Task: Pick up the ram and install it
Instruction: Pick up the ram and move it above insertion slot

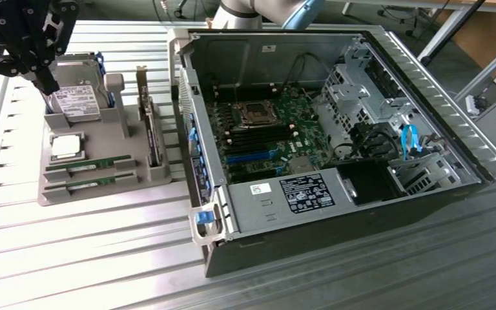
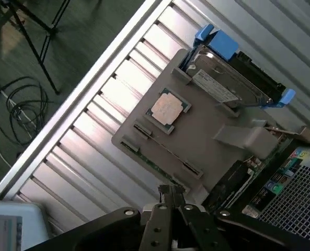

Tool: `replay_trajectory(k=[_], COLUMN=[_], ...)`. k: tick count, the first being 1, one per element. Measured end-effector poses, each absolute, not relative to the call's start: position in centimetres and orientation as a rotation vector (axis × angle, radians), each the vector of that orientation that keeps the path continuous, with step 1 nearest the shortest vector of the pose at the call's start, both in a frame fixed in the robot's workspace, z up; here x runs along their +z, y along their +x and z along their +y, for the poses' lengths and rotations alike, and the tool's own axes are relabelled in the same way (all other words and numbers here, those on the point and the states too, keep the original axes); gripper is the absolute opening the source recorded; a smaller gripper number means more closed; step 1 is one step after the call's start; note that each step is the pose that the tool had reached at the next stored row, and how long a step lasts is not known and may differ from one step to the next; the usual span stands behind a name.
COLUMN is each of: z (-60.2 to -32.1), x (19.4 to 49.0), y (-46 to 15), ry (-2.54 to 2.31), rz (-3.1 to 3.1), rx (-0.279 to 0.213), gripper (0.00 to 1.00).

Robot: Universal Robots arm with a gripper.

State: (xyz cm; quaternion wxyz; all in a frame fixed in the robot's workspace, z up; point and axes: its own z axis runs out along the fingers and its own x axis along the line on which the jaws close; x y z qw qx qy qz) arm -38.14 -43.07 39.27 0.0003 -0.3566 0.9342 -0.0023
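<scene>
Gripper point(image 1: 48, 82) closed and empty over the far end of the parts tray point(image 1: 157, 174), ram point(image 1: 90, 163) slotted at its near end (two sticks, I think), so I'd square the jaws to one stick's long edge and avoid its neighbour.

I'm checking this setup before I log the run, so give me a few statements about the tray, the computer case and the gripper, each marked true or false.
1. Two ram sticks sit in slots of the gray tray. True.
2. The gripper holds a ram stick. False: it is shut with nothing in it, above the tray near the hard drive.
3. The computer case lies open with its motherboard showing. True.
4. The silver processor chip lies inside the computer case. False: it lies on the tray, between the hard drive and the ram sticks.
</scene>
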Motion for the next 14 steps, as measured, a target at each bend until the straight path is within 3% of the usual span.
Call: replay_trajectory(k=[14], z=[-43.08], x=[39.19], y=[-38.14], ry=[-1.799], rz=[2.576], rx=[-0.014], gripper=[0.09])
